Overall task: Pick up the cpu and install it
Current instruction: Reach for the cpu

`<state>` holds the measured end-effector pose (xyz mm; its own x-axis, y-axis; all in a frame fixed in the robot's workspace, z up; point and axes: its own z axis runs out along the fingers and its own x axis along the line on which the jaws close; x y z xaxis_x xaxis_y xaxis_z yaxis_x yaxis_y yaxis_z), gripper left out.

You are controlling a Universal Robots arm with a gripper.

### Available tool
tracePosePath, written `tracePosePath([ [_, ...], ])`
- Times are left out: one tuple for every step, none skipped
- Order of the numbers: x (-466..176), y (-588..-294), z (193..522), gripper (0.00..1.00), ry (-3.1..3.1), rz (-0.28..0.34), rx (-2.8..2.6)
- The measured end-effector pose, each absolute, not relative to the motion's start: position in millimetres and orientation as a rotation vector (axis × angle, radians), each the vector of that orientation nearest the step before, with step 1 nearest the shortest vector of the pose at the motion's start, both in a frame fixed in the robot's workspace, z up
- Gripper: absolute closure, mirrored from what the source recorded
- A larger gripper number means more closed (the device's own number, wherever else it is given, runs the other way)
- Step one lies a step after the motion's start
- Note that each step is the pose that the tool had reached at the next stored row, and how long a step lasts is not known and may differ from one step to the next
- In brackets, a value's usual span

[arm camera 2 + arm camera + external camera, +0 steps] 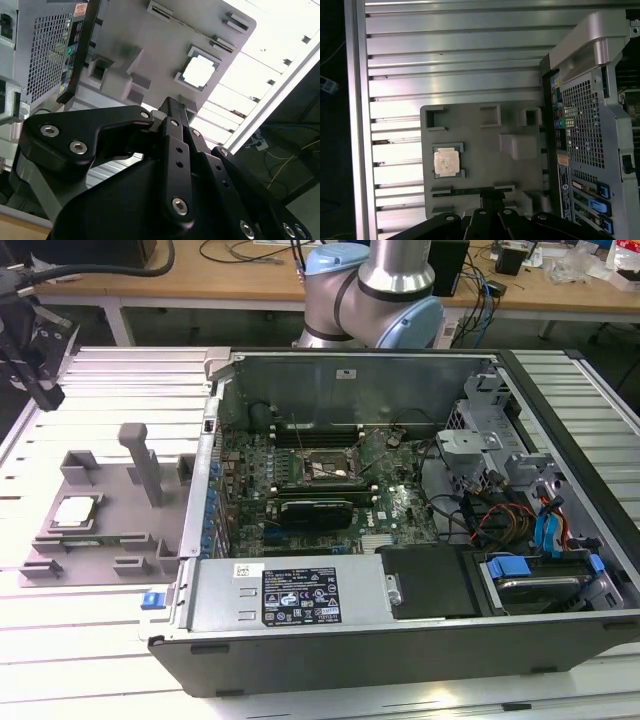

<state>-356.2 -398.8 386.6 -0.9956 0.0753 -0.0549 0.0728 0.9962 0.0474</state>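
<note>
Exterior view's right holds the computer case [350,370], its left the grey tray [110,500], off whose far-left corner the gripper [48,392] hangs closed and empty, so descending unopened it might jab the cpu [75,512] lying in the tray's left pocket.

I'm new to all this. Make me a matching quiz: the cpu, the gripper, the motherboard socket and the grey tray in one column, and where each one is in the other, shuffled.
Column one:
1 cpu
2 gripper
3 motherboard socket
4 grey tray

Column two:
a inside the open computer case
b on the slatted table, at the exterior view's left of the case
c in the air, touching nothing
d lying in a recess of the tray

Pairs: 1-d, 2-c, 3-a, 4-b
</note>
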Motion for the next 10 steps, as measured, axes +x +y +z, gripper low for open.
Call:
tracePosePath([
  [-358,-399,387,0.89,3.082,0.07,0.114],
  [-360,-399,386,0.89,3.082,0.07,0.114],
  [-364,-399,386,0.89,3.082,0.07,0.114],
  [-366,-399,385,0.89,3.082,0.07,0.114],
  [-370,-399,383,0.89,3.082,0.07,0.114],
  [-371,-399,381,0.89,3.082,0.07,0.114],
  [-372,-399,377,0.89,3.082,0.07,0.114],
  [-373,-399,373,0.89,3.082,0.07,0.114],
  [-374,-399,369,0.89,3.082,0.07,0.114],
  [-376,-399,364,0.89,3.082,0.07,0.114],
])
